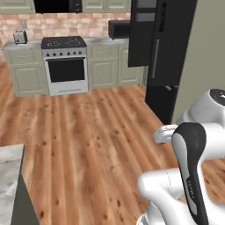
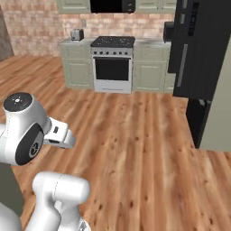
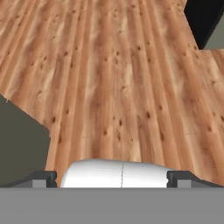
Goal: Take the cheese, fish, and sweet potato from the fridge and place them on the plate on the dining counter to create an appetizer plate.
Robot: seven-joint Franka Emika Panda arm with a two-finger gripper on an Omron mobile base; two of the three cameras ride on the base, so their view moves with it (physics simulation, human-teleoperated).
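Facing fridge at 1 o'clock, one door standing open; cheese, fish, sweet potato presumably sitting inside, unseen. Gripper hanging apart, empty, over wood floor. Dining counter corner lying at 8 o'clock. You are needing to drive closer.

No readable text, label or number on anything

Wood plank floor spans the room. On it at twelve o'clock stands a stove between pale green base cabinets; their counter carries a toaster. At two o'clock the black fridge stands on the floor. At eight o'clock, the dining counter with marble top.
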